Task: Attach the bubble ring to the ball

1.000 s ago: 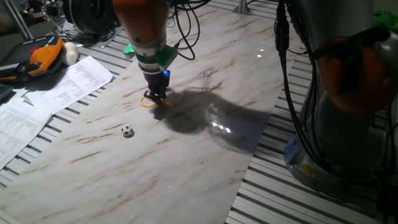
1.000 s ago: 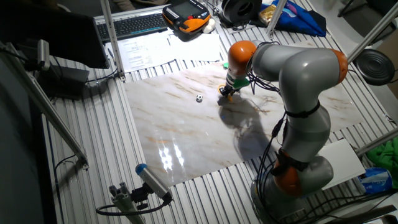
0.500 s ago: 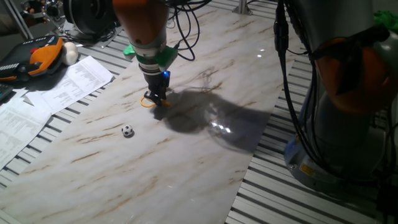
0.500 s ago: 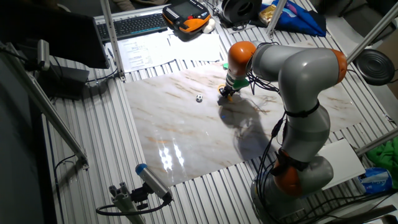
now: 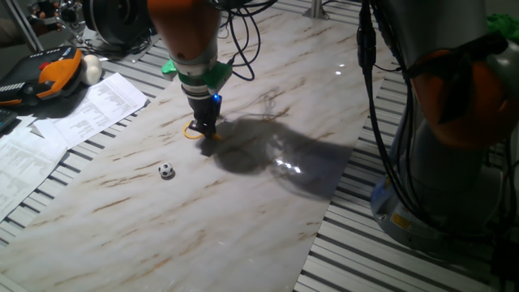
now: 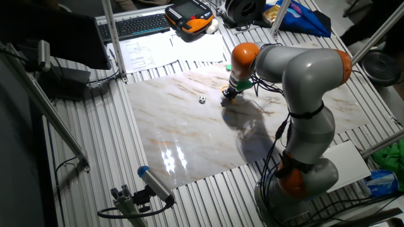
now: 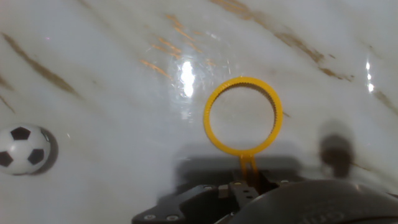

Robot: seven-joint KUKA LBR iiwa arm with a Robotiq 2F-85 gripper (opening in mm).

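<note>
Low over the marble table [image 5: 268, 203], the gripper [image 5: 204, 128] is closing its fingers on the short handle of the bubble ring [image 7: 242, 123], whose hoop sticks out ahead of the fingertips just above the surface. Well apart, the ball [image 7: 23, 150] rests on the marble.

One bubble ring [image 7: 242, 116] – one ball [image 7: 22, 150] – one tool [image 5: 203, 130].
</note>
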